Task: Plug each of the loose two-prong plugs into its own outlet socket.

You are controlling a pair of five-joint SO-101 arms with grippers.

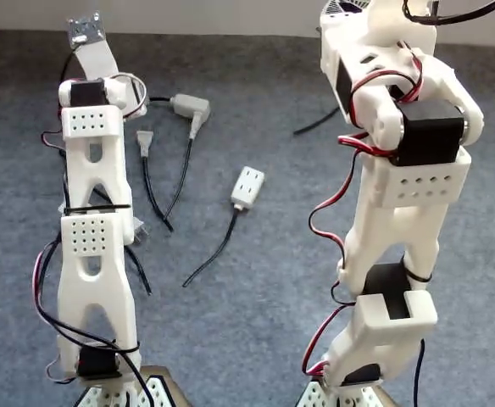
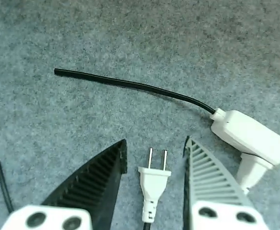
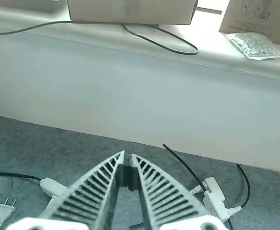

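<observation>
lowering straight down looks like the right move. the left claw stands wide, one finger on each side of the small two-prong plug and touching neither side. it should close on the flat sides of the plug body, behind the collar, so both blades stay free and level for the socket. gripping too near the cord end could let the plug pivot.

the plug lies flat on the grey carpeted table, blades pointing away from the claw, near a bulkier white outlet socket with a black cord and a plug already in it. it is white, with a flared collar, two straight bright blades and a neck narrowing into its cord. another white outlet socket lies apart, between the arms. the right claw is pressed together, holding nothing visible, facing a white wall.
</observation>
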